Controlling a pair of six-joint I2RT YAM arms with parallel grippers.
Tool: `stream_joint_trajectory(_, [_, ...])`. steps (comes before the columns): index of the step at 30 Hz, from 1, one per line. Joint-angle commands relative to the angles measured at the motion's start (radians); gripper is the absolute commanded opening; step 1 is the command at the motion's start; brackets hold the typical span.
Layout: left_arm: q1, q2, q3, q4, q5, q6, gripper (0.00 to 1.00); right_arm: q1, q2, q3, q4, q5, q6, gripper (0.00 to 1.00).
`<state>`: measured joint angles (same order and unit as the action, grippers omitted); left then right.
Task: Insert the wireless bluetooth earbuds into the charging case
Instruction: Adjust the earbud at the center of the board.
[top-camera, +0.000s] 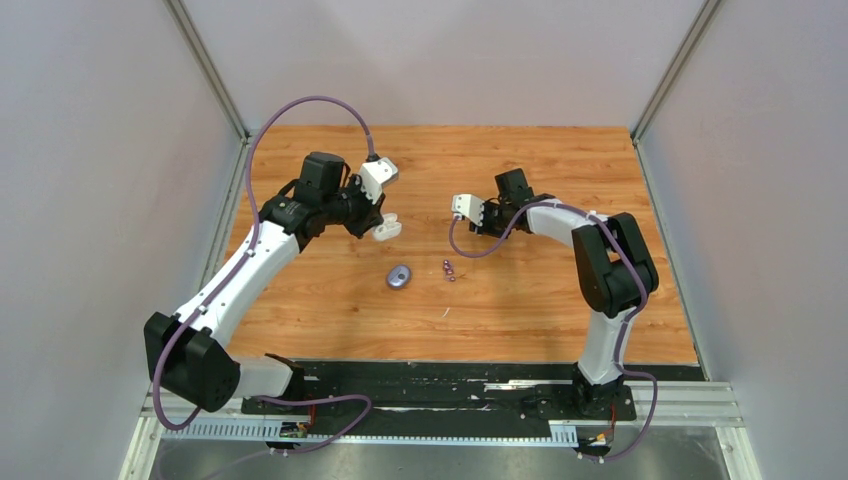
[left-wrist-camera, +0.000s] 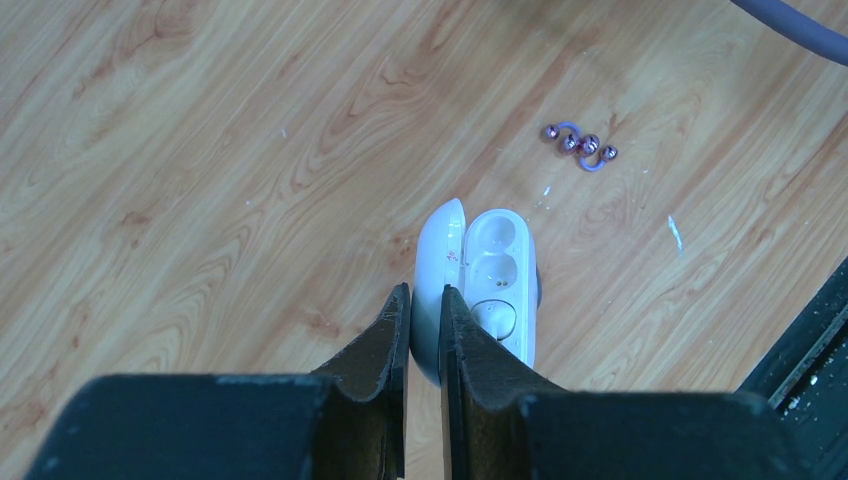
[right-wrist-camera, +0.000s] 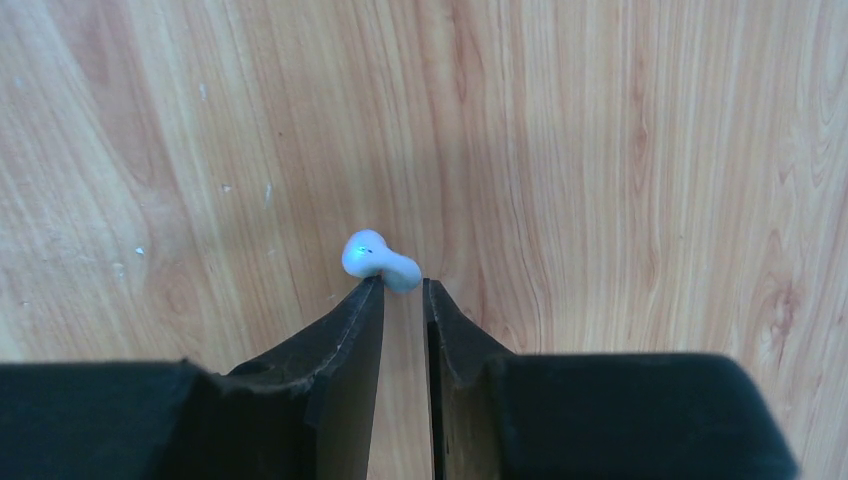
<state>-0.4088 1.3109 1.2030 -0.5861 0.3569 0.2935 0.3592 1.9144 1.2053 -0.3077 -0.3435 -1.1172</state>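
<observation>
My left gripper (left-wrist-camera: 425, 292) (top-camera: 368, 222) is shut on the lid of an open white charging case (left-wrist-camera: 492, 262) (top-camera: 388, 229) and holds it above the table. One white earbud (left-wrist-camera: 497, 318) sits in the case's near well; the far well is empty. My right gripper (right-wrist-camera: 401, 285) (top-camera: 484, 222) is part open, with a second white earbud (right-wrist-camera: 378, 256) on the table just ahead of its fingertips, to the right of the case. The dark purple earbuds (left-wrist-camera: 580, 146) (top-camera: 448, 268) lie clustered on the wood between the arms.
A closed bluish-purple oval case (top-camera: 399, 276) lies on the wooden table (top-camera: 520, 310) just left of the purple buds. Grey walls surround the table. A black strip (top-camera: 450, 375) runs along the near edge.
</observation>
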Motion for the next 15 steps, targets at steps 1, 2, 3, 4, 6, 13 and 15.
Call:
stream_joint_trajectory(1, [0.007, 0.001, 0.012, 0.031, 0.022, -0.017, 0.0, -0.004, 0.01, 0.035, 0.032, 0.013, 0.025, 0.24])
stream_joint_trajectory(2, [0.007, 0.001, 0.011, 0.032, 0.023, -0.017, 0.0, -0.005, 0.012, 0.035, 0.032, 0.007, 0.024, 0.24])
stream_joint_trajectory(3, [0.007, 0.001, 0.011, 0.032, 0.023, -0.018, 0.0, -0.005, 0.014, 0.035, 0.03, 0.003, 0.021, 0.23])
stream_joint_trajectory(4, [0.006, 0.0, 0.011, 0.032, 0.024, -0.018, 0.0, -0.005, 0.017, 0.036, 0.029, -0.002, 0.02, 0.23])
stream_joint_trajectory(6, [0.007, 0.0, 0.011, 0.032, 0.025, -0.018, 0.0, -0.003, 0.022, 0.038, 0.026, -0.007, 0.019, 0.22])
stream_joint_trajectory(13, [0.007, -0.007, 0.008, 0.024, 0.021, -0.011, 0.0, -0.01, 0.011, 0.056, -0.012, -0.046, 0.018, 0.24])
stream_joint_trajectory(15, [0.007, -0.007, 0.01, 0.022, 0.022, -0.011, 0.0, -0.018, 0.011, 0.091, -0.06, -0.058, 0.031, 0.24])
